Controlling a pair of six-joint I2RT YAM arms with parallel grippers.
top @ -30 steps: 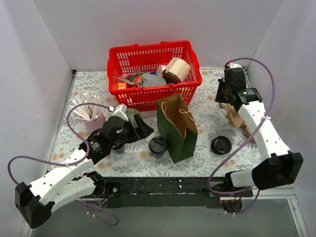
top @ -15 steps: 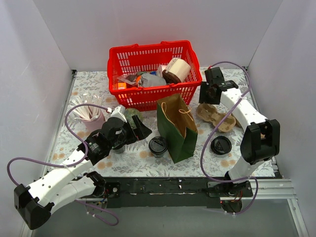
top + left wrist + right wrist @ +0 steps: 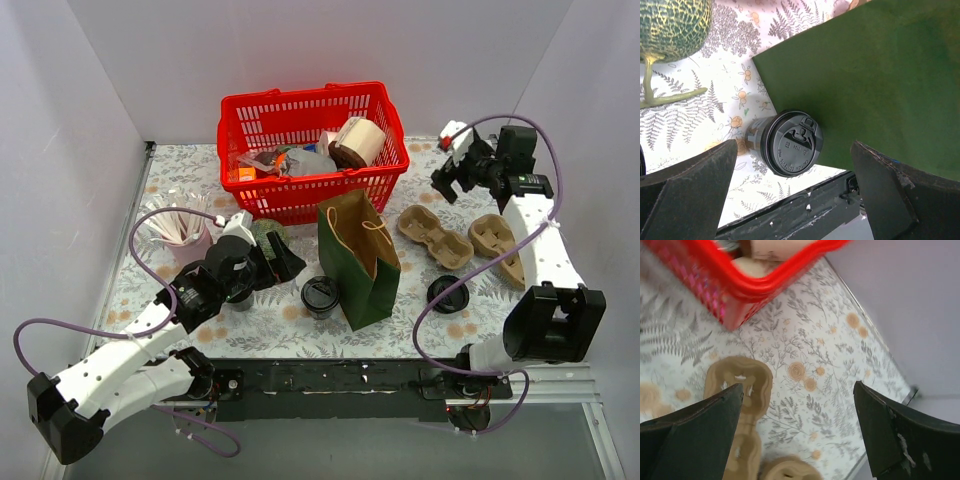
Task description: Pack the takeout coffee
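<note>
Floral tablecloth (image 3: 765,45) holds takeout coffee (image 3: 785,145); lid embossing (image 3: 797,142) unreadable.

Basket (image 3: 310,196) is red, paper bag (image 3: 365,285) dark green, takeout coffee (image 3: 790,145) grey and tan with a black lid, loose lid (image 3: 447,294) black, cardboard trays (image 3: 435,236) tan, melon (image 3: 670,25) green with yellow netting, tablecloth (image 3: 270,320) white with grey ferns and orange flowers.

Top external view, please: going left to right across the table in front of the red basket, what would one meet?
Pink cup of white sticks → takeout coffee → green paper bag → loose black lid → right-hand cardboard cup tray.
</note>
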